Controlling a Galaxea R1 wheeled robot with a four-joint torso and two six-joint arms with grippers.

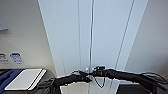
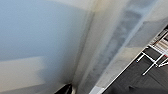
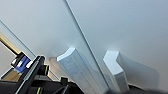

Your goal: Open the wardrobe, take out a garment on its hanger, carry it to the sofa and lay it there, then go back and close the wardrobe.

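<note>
The wardrobe (image 1: 100,32) stands straight ahead, its two white doors shut along the middle seam; two small white handles (image 3: 75,68) flank that seam; the left gripper (image 1: 86,77) and right gripper (image 1: 96,72) both reach in at handle height, though I cannot tell whether either is open or closed; a white board (image 1: 23,78) lies low at left.

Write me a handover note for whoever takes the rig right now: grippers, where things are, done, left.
Left gripper and right gripper: both at the wardrobe middle seam, by the two white handles; finger state unreadable.
Wardrobe: directly ahead, both doors look shut.
Done: robot is positioned at the wardrobe, arms raised to the handles.
Left: open the doors, take out the garment on its hanger, lay it on the sofa, return and close the wardrobe.
</note>
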